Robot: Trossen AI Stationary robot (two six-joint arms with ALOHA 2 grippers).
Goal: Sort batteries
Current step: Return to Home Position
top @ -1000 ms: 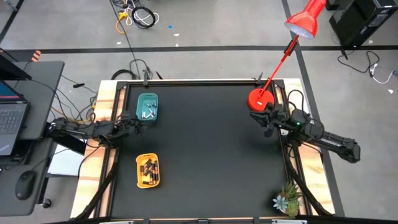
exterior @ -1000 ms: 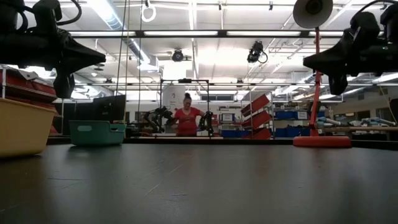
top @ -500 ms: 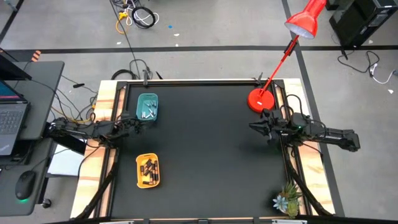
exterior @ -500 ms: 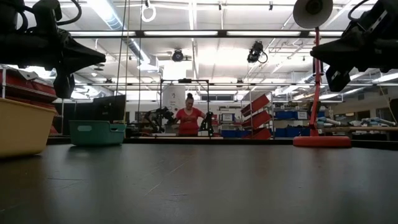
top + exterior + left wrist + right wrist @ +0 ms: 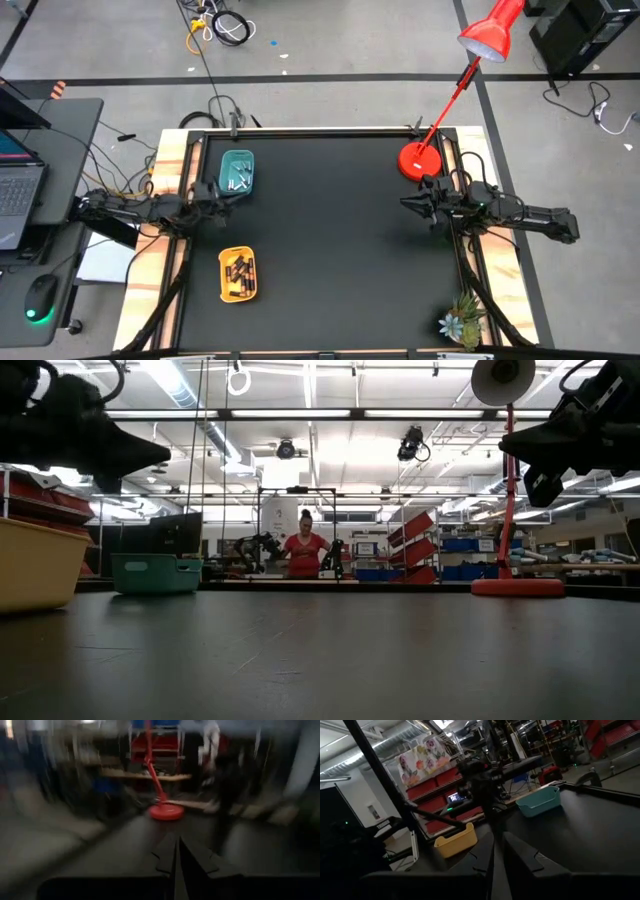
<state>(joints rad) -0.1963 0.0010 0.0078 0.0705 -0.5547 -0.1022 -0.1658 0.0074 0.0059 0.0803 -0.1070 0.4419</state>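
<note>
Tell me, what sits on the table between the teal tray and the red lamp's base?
Nothing: in the high view, the black tabletop between the teal tray and the red lamp base is bare.

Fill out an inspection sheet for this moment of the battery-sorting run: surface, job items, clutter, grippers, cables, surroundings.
Surface: black table mat; no loose batteries seen on it.
Job's things: whitish batteries in the teal tray; dark batteries in the yellow tray.
Clutter: red desk lamp on the mat beside the right arm; small plant at the table's right edge.
Grippers: left gripper at the left edge beside the teal tray, fingers shut, empty; right gripper at the right edge near the lamp, fingers shut, empty.
Cables: coils on the floor beyond the table; loose wires near the left arm.
Surroundings: laptop on a side desk; person far behind the table.
</note>
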